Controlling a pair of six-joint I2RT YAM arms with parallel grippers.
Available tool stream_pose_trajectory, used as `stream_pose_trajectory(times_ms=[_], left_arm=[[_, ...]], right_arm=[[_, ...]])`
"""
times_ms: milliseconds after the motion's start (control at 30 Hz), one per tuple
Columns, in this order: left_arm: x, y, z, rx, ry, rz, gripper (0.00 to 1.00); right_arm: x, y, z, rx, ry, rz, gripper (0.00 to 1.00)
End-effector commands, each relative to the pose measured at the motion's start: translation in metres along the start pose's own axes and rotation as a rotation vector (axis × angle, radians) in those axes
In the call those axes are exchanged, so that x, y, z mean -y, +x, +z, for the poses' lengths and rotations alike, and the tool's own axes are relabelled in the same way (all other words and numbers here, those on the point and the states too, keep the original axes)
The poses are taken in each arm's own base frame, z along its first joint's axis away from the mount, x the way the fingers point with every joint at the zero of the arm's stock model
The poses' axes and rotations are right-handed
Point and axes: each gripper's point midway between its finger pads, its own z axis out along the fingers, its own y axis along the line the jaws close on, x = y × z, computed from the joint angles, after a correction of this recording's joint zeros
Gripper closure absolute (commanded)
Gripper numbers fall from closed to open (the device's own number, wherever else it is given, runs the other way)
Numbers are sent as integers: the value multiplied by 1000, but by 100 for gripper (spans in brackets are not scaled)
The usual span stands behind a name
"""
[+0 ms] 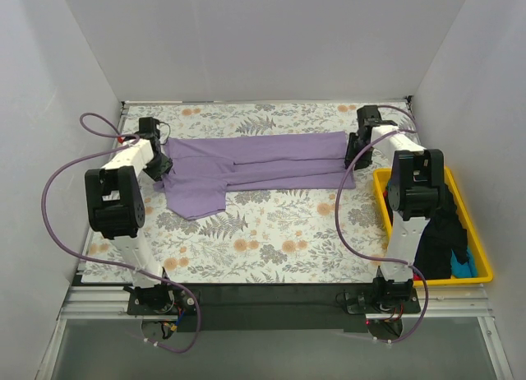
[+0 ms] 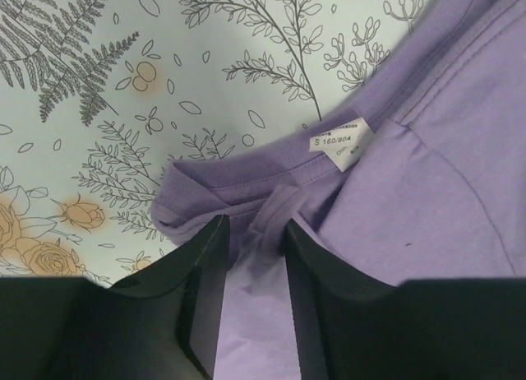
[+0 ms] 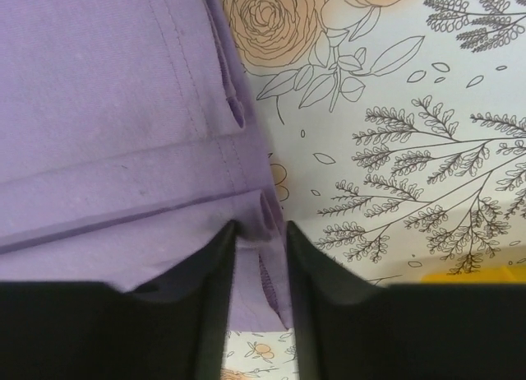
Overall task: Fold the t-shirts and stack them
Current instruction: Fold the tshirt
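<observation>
The lavender t-shirt [image 1: 255, 162] lies stretched across the far part of the table, folded lengthwise, with one sleeve part hanging toward the near left. My left gripper [image 1: 162, 168] is opening at its collar end; the left wrist view shows fabric [image 2: 427, 174] bunched between the fingers [image 2: 205, 273], with the size label [image 2: 341, 141] just beyond. My right gripper [image 1: 352, 160] is opening at the hem end; the right wrist view shows the hem [image 3: 148, 133] between its fingers [image 3: 215, 273]. Black [image 1: 440, 236] and blue [image 1: 463, 267] shirts lie in the tray.
A yellow plastic tray [image 1: 481, 257] stands at the right edge of the table, beside the right arm. The floral tablecloth [image 1: 271, 240] covers the table. White walls close in the back and both sides.
</observation>
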Motion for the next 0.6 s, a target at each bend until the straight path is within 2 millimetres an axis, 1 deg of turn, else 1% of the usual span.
stream_pose_trajectory(times_ms=[0, 33, 67, 100, 133, 167, 200, 233, 267, 300, 333, 433, 467, 500, 533, 567], left_arm=[[5, -22, -18, 69, 47, -16, 66], [6, -26, -25, 81, 58, -17, 61], [6, -28, -31, 92, 67, -13, 54], [5, -34, -45, 119, 89, -19, 42], [3, -34, -51, 130, 95, -10, 35], [1, -33, -58, 135, 102, -8, 30], [-2, -31, -64, 139, 111, -8, 24], [-10, -23, -73, 140, 120, -4, 23], [-15, -14, -77, 125, 127, 4, 22], [-20, -5, -80, 112, 128, 10, 22], [-33, 9, -83, 97, 124, 16, 21], [-48, 42, -86, 31, 137, 32, 21], [-58, 59, -84, 6, 132, 32, 21], [-62, 71, -83, -22, 141, 36, 21], [-71, 86, -80, -48, 134, 37, 21], [-73, 94, -79, -65, 137, 37, 21]], right_arm=[[-11, -34, -27, 111, -41, -12, 58], [-15, -36, -33, 125, -55, -18, 55], [-19, -41, -46, 155, -72, -22, 53], [-26, -40, -53, 163, -86, -33, 51], [-31, -38, -58, 168, -100, -42, 50], [-39, -39, -72, 193, -133, -52, 50], [-55, -34, -78, 196, -178, -77, 50], [-63, -30, -84, 202, -203, -87, 49], [-74, -23, -93, 209, -246, -104, 49], [-92, -13, -98, 205, -285, -134, 49], [-104, -6, -103, 207, -324, -152, 49], [-161, 36, -117, 164, -540, -215, 49], [-178, 39, -121, 179, -597, -206, 49], [-196, 64, -119, 136, -641, -237, 49], [-211, 77, -118, 104, -690, -248, 49], [-225, 82, -119, 113, -729, -261, 49]])
